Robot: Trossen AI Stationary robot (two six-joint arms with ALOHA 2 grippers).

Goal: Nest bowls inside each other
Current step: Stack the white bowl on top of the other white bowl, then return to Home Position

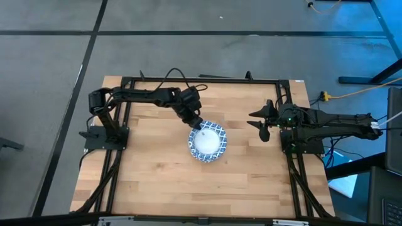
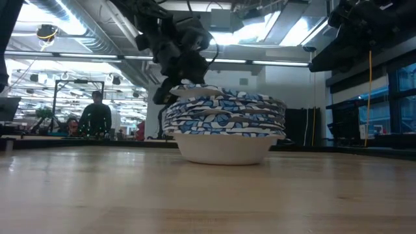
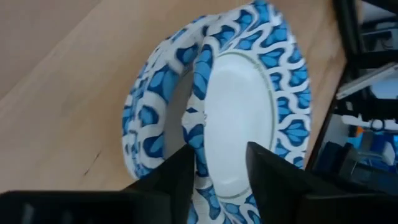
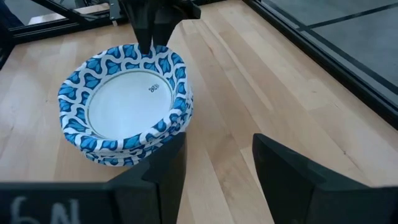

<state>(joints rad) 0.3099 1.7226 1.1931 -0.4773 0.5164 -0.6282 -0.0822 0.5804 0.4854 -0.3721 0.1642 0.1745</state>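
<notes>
While the stack of small round paper bowls with white centres and blue-and-white patterned rims [image 1: 206,142] stands near the middle of the light wooden slatted table [image 1: 157,182], the left gripper [image 1: 196,123] is positioned at the rim of the top bowl [image 4: 127,102] on the side nearest the left arm. In the left wrist view its two dark fingers [image 3: 177,177] straddle that rim, one outside and one over the white centre. They are opening to release the rim.

The low view shows the bowls already nested into one stack, with many rims layered over a single white base. The top bowl sits slightly tilted and offset from those beneath. No loose bowl is visible on the table. The task therefore appears to be at its final step: seating the last bowl.

The next move probably calls for finishing the release and lifting the gripper straight up so the light stack is not dragged or tipped.

The right gripper [image 1: 264,123] waits with its jaws parted at the table's right edge, well apart from the stack.

Small dark print marks the white centre of the top bowl; it is too small to read reliably.
</notes>
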